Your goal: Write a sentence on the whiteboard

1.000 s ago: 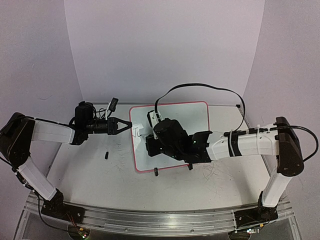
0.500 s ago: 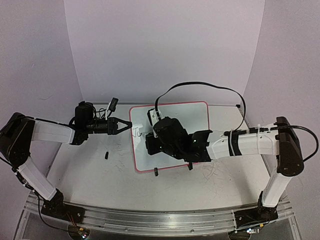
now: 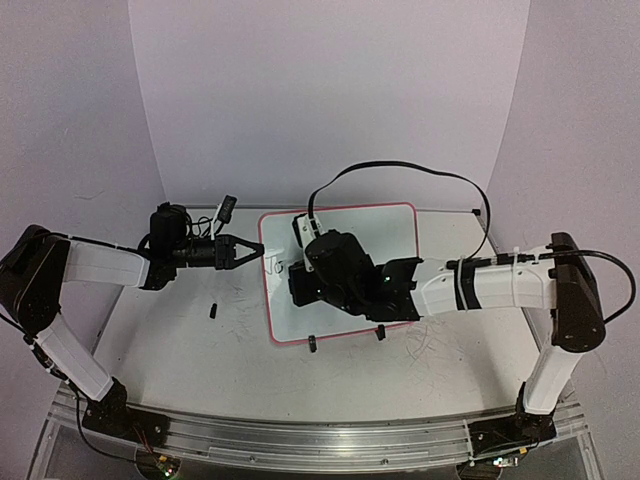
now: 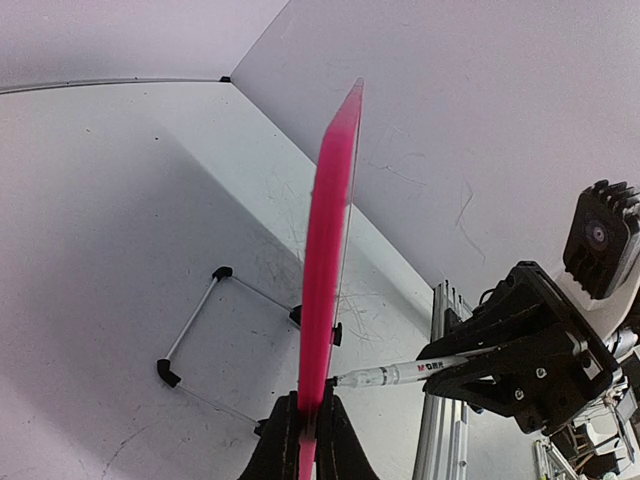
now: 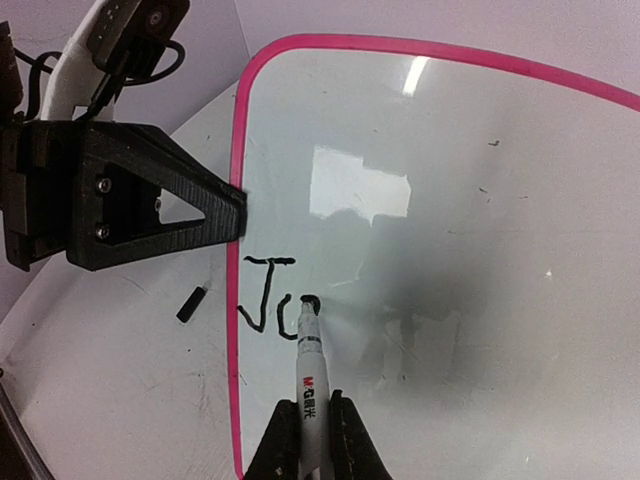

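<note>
The whiteboard, white with a pink rim, stands tilted on the table. My left gripper is shut on its left rim; in the left wrist view the board is seen edge-on between the fingertips of that gripper. My right gripper is shut on a white marker, whose black tip touches the board near its left edge. A black "J" and a curved stroke beside it are written there. From above, the right wrist hides the marker.
A small black marker cap lies on the table left of the board. Two black clip feet sit at the board's near edge. A wire stand rests behind the board. A black cable arcs over the right arm.
The right wrist has shifted slightly up the board with the marker, and the stroke beside the "J" has grown. The left arm and the board have not moved.
</note>
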`<act>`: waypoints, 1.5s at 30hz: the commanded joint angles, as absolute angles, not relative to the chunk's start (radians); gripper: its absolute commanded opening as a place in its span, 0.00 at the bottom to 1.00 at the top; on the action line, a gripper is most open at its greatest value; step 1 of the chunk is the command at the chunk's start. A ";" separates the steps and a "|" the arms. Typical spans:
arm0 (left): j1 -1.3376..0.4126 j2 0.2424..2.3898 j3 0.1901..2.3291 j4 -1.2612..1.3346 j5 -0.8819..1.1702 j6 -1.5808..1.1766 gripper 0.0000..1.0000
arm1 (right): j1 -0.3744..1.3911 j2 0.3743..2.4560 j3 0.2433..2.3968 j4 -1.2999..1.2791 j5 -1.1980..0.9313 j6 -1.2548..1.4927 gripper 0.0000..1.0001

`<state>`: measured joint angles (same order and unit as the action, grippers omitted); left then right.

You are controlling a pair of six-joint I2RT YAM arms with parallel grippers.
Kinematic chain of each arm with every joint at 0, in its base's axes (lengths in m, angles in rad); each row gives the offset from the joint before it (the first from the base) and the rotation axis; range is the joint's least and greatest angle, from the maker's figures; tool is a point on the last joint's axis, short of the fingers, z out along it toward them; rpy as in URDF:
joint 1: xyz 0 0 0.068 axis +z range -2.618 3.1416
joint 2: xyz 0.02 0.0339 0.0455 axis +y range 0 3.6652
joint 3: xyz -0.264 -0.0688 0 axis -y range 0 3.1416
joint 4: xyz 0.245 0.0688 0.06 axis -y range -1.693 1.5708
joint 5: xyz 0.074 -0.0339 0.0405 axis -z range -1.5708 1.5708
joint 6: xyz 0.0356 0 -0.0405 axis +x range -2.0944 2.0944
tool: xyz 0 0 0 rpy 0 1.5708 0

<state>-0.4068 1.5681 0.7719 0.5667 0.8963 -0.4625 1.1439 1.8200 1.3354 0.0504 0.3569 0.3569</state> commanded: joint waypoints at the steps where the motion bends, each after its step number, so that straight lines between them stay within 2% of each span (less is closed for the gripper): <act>1: -0.409 1.520 0.802 0.617 0.931 -0.475 0.00 | 1.139 1.850 1.372 0.063 0.345 0.355 0.00; 13: -0.408 1.507 0.792 0.616 0.924 -0.471 0.00 | 1.142 1.844 1.390 0.059 0.333 0.350 0.00; 23: -0.408 1.518 0.793 0.617 0.917 -0.472 0.00 | 1.152 1.695 1.231 0.135 0.343 0.311 0.00; 31: -0.408 1.525 0.796 0.617 0.918 -0.476 0.00 | 1.151 1.697 1.224 0.108 0.419 0.303 0.00; 45: -0.407 1.518 0.793 0.617 0.923 -0.472 0.00 | 1.151 1.767 1.310 0.107 0.362 0.283 0.00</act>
<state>-0.4068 1.5570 0.7719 0.5671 0.8960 -0.4633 1.1461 1.7457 1.2518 0.0816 0.3719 0.3016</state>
